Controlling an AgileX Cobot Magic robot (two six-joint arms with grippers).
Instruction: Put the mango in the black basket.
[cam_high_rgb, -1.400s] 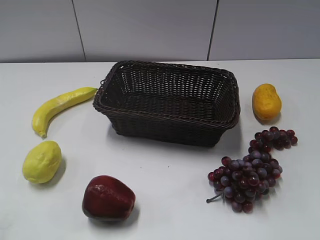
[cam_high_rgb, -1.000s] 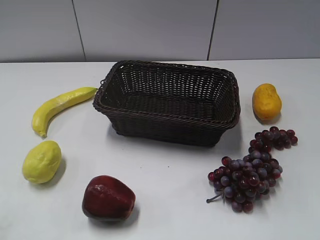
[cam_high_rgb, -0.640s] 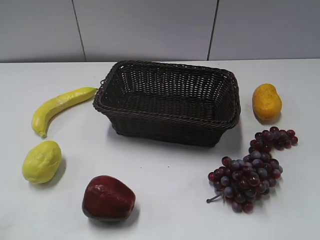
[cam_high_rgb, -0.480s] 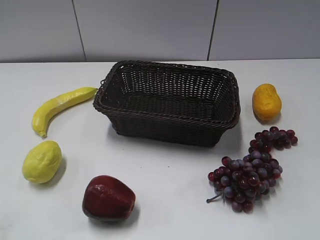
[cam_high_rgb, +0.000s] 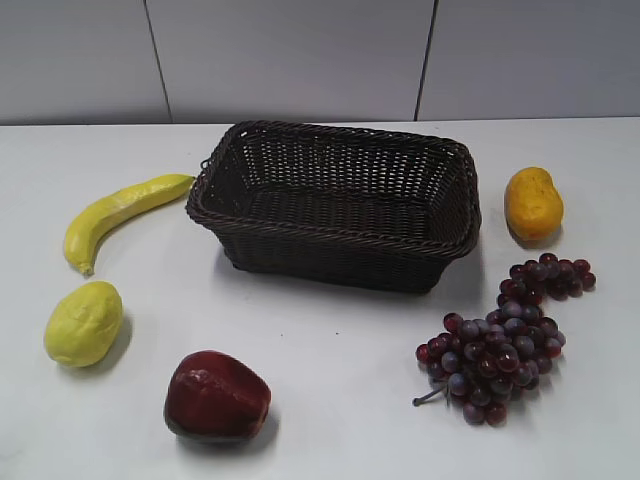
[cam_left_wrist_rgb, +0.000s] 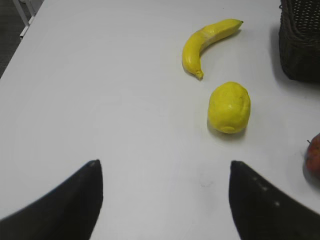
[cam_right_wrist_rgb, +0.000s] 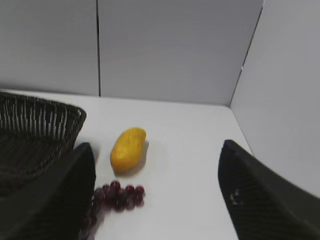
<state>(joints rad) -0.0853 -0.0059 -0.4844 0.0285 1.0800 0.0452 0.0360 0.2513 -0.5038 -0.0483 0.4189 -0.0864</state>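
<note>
The orange-yellow mango (cam_high_rgb: 533, 203) lies on the white table to the right of the black basket (cam_high_rgb: 335, 205), which stands empty at the table's middle. In the right wrist view the mango (cam_right_wrist_rgb: 128, 149) lies ahead of my right gripper (cam_right_wrist_rgb: 156, 150), beside the basket's corner (cam_right_wrist_rgb: 35, 140). The right gripper is open and empty, well short of the mango. My left gripper (cam_left_wrist_rgb: 165, 167) is open and empty over bare table; the basket's edge (cam_left_wrist_rgb: 300, 45) shows at the upper right. Neither gripper shows in the exterior view.
A yellow banana (cam_high_rgb: 118, 213) and a lemon (cam_high_rgb: 83, 322) lie left of the basket. A dark red apple (cam_high_rgb: 216, 396) is at the front. Purple grapes (cam_high_rgb: 505, 340) lie just in front of the mango. A wall rises at the back (cam_right_wrist_rgb: 290, 90).
</note>
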